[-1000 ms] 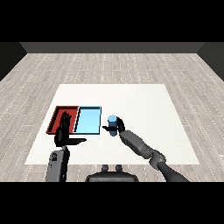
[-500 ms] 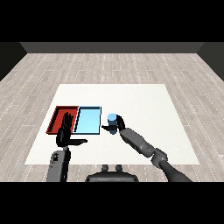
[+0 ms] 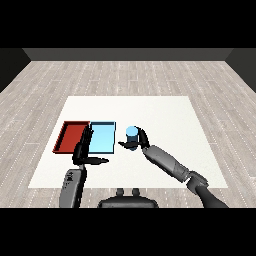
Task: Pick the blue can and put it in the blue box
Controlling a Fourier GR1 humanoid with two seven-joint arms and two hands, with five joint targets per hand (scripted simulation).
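The right hand (image 3: 139,140) has its fingers curled, while the left hand (image 3: 83,151) moves right with fingers straight.

White table (image 3: 165,115), grey plank floor (image 3: 125,75)

I see a white counter (image 3: 165,115) on the wood floor (image 3: 125,75); a red tray (image 3: 71,136) and light blue tray (image 3: 101,137) lie on it, touching side by side.

No readable txt, labels or nos. anywhere.
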